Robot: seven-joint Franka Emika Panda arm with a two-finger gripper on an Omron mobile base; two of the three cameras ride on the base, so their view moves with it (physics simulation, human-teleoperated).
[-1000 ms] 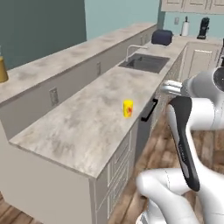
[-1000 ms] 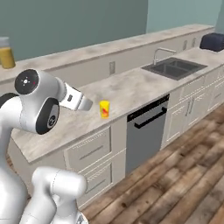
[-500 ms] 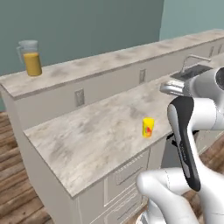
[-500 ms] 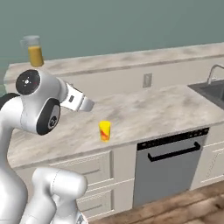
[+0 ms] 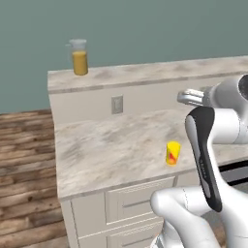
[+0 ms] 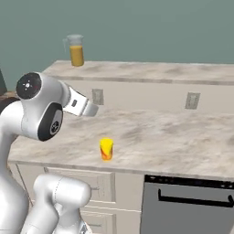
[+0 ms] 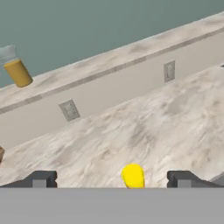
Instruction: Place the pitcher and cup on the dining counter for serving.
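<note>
1. The pitcher stands upright on the dining counter, near the counter's left end in the left base view. It's clear glass w/ orange drink inside, filled to about two thirds. It also shows in the right base view and in the top left of the hand view, where it looks tilted.
2. The cup is small and yellow w/ red marks on its side. It stands upright on the lower worktop, close to the front edge, well apart from the pitcher.
3. In the right base view the cup sits just left of the dishwasher, above the drawers.
4. The gripper is spread as wide as it goes and has nothing in it. Its two dark fingertips stand at the bottom of the hand view, far apart from each other.
5. The cup's top shows between the two tips in the hand view, nearer the right one. It touches neither tip.
6. The white arm rises beside the worktop's front edge, just right of the cup in the left base view.
7. Two wall outlets sit on the cream half-wall under the dining counter, behind the worktop.
8. A teal wall is behind the dining counter. A wood floor shows to the left.
</note>
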